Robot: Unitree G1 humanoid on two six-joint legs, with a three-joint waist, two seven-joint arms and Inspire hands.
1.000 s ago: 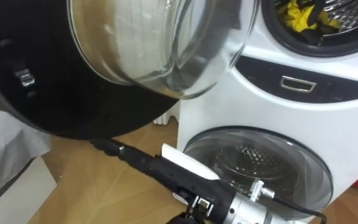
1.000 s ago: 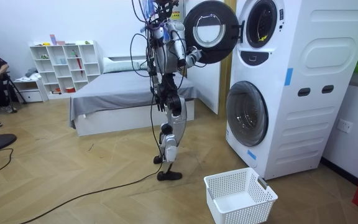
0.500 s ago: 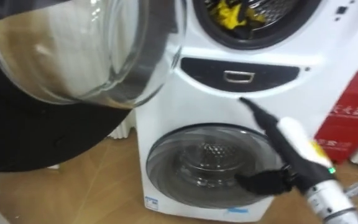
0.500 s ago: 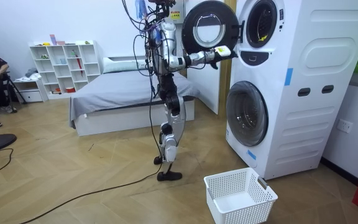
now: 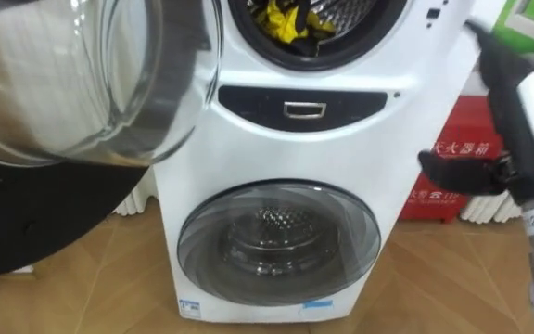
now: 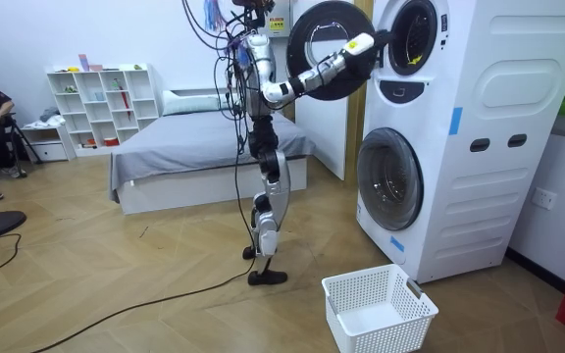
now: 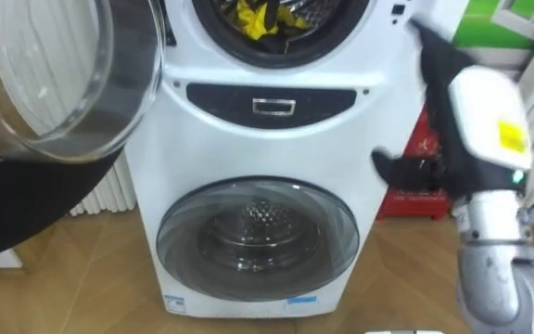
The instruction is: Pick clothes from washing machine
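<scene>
**Friend:** What just changed?

**Me:** I moved my right hand up. A moment ago it was low, in front of the bottom door. Now it is high, just to the right of the top drum and its round hole.

**Friend:** Is it holding anything?

**Me:** No. The fingers are straight and point up, and the thumb sticks out sideways. The hand is wide and empty.

**Friend:** Where are the clothes?

**Me:** The clothes are in the top drum, down at its bottom, close to the front rim. They are yellow and dark, and they have not moved.

**Friend:** Which way do they point?

**Me:** They are a crumpled lump, so they don't really point anywhere. I think the long way runs side to side along the drum's bottom. The top of the lump is cut off from me.

**Friend:** So what does that mean?

**Me:** The top door is swung open on my left, so the hole is free. I think the reach is only starting. The basket waits on the floor by the machine's front.
</scene>
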